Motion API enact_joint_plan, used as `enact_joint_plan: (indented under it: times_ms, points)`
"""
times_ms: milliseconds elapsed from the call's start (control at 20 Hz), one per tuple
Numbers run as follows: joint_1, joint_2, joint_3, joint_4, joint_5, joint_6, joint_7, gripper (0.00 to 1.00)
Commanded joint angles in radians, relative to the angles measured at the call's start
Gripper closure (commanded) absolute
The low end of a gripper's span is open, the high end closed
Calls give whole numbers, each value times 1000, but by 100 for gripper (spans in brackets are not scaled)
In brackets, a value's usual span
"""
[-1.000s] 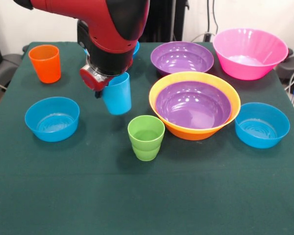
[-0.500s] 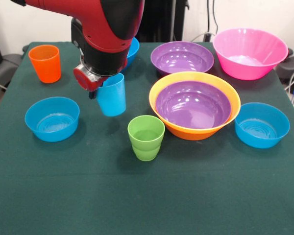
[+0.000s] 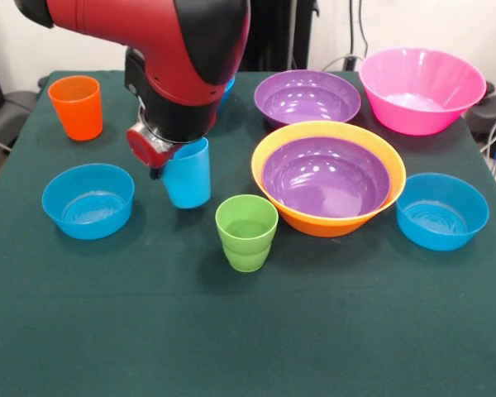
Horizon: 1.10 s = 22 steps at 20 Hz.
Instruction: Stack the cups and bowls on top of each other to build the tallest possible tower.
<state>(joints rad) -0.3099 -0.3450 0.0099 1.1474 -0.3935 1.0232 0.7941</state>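
The pincer (image 3: 175, 155) grips the light blue cup (image 3: 188, 174) between the blue bowl (image 3: 88, 201) and green cup (image 3: 246, 232).

1. A dark green cloth (image 3: 314, 331) is spread over the table.
2. The cups are coloured orange (image 3: 76, 107), light blue (image 3: 188, 175) and green (image 3: 246, 231).
3. A purple bowl (image 3: 326, 178) is nested in an orange-yellow bowl (image 3: 314, 222).
4. A pink bowl (image 3: 422, 89), a second purple bowl (image 3: 307, 97) and blue bowls (image 3: 88, 200) (image 3: 442, 210) are seen.
5. The arm (image 3: 165, 41) is coloured red and black.

Red-and-black arm (image 3: 174, 50) reaches down, its jaws closed on a load
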Motion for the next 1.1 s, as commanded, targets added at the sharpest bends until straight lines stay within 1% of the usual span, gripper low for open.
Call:
enact_joint_plan:
  times_ms: [50, 300, 600, 1100]
  points:
    - [47, 48, 31, -79, 39, -44, 278, 100]
    - [58, 41, 14, -71, 69, -44, 282, 100]
    - [71, 50, 0, -83, 101, -55, 300, 100]
    - [83, 68, -20, -100, 121, -60, 295, 100]
